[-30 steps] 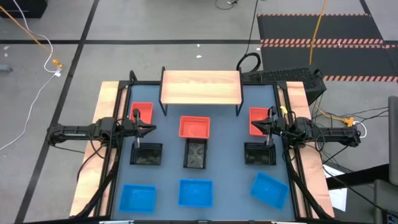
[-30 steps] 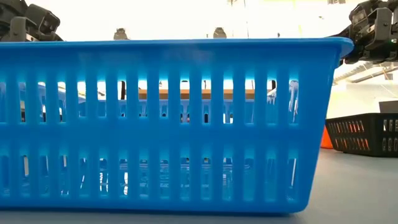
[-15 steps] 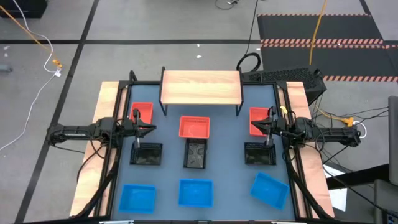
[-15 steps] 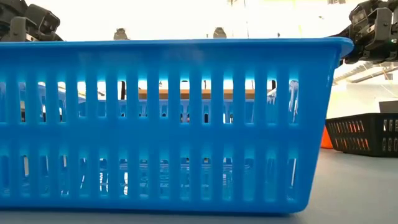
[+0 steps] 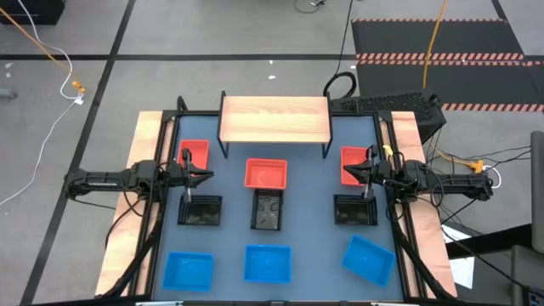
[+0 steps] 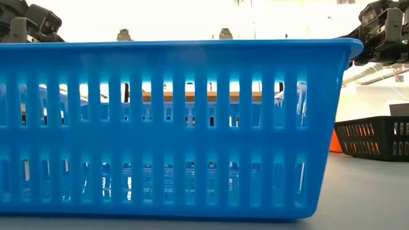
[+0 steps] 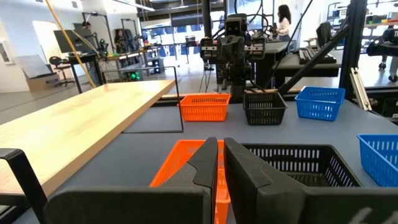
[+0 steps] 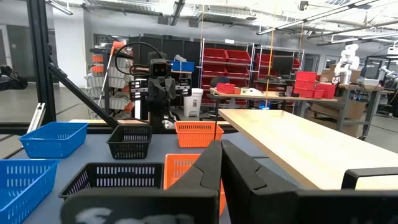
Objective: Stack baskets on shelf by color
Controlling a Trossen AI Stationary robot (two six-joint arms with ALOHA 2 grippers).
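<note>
From above: the shelf [image 5: 274, 118] is bare. Nine baskets sit on the table in rows: red [image 5: 265, 173] nearest the shelf, black [image 5: 269, 212] in the middle, blue [image 5: 267, 263] farthest. The left gripper [image 5: 206, 177] and right gripper [image 5: 346, 174] hover at the sides. Low view: a blue basket fills the frame. Wrist views: both grippers' fingers are pressed together, holding nothing. Stacking hasn't begun; next, open and grasp a basket.

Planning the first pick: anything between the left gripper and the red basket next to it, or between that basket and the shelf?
Nothing visible. The left gripper hangs beside the left red basket, with no object between them. From that basket to the shelf there is only bare tabletop; the shelf top holds nothing. The centre red basket sits off that path.
</note>
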